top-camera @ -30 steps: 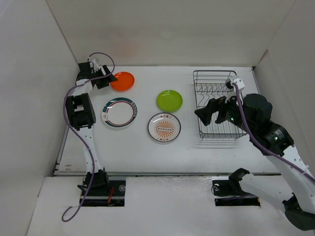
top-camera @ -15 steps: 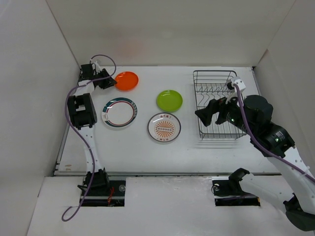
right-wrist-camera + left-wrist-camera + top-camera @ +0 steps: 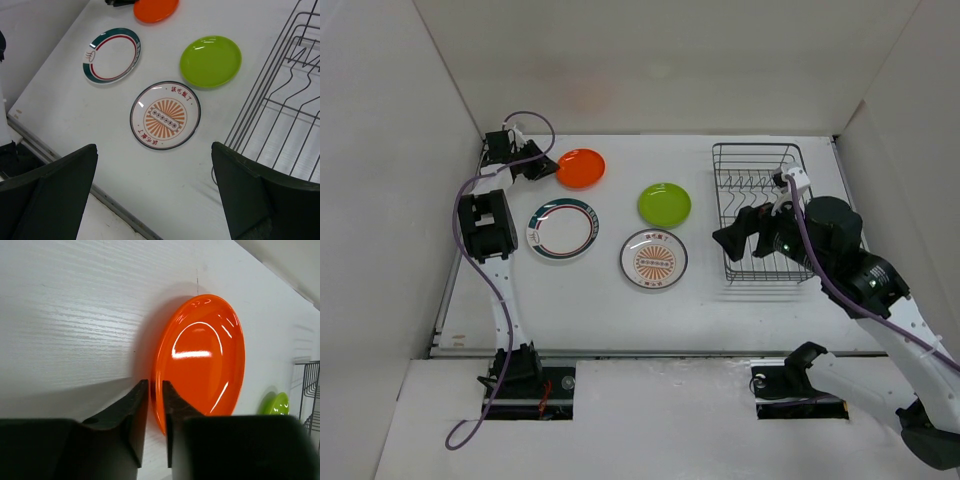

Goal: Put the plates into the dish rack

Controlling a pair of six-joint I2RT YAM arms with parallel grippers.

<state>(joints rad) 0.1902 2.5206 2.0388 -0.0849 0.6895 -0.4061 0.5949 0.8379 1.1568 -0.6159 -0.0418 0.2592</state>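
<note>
Walls (image 3: 670, 60) pale; white tabletop (image 3: 620, 315) under orange plate (image 3: 584, 168).

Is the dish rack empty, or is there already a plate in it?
Empty. The dish rack shows only bare wires and tines; the four plates are outside it.

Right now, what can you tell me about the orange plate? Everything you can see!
The orange plate is small, round and plain bright orange, with a shallow dished middle and a raised rim. It looks like smooth, glossy plastic; light glints off it. It sits at the far left of the white table, well away from the dish rack. The left gripper has its jaws nearly shut, pinching the plate's rim.
</note>
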